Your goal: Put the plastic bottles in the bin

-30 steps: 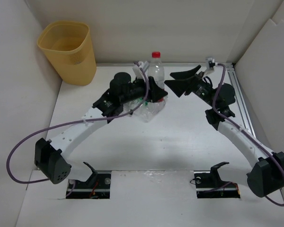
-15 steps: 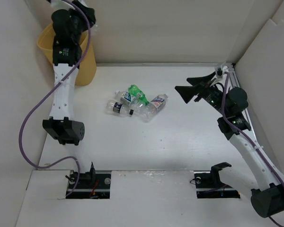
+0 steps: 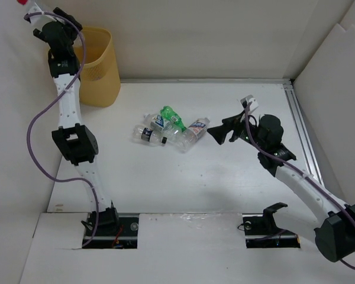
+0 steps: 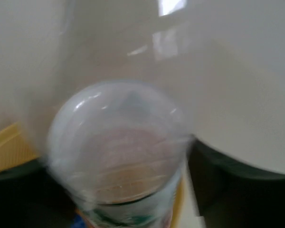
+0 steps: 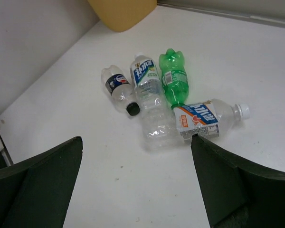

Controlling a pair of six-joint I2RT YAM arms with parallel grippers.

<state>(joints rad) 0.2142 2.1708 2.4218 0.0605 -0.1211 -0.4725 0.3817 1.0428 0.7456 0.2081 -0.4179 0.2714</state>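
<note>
Your left gripper (image 3: 40, 16) hung high by the bin's (image 3: 100, 71) far-left rim, letting go of a clear bottle (image 4: 118, 152). That wrist view was blurred, so the bottle seemed over the bin's mouth, no surer. Your right gripper (image 3: 218, 131) sat well right of the bin, fingers spread wide. It faced four bottles (image 3: 183, 135), the green bottle (image 5: 174, 76) among them, lying clustered on the table (image 3: 165, 189) between it and the bin.

Four bottles (image 5: 152, 102) lying clustered mid-table (green one (image 5: 174, 78) among them); fifth bottle (image 4: 118, 152) being released over yellow bin (image 3: 100, 71).

White table (image 3: 213, 183) boxed in by plain white walls (image 3: 213, 35).
</note>
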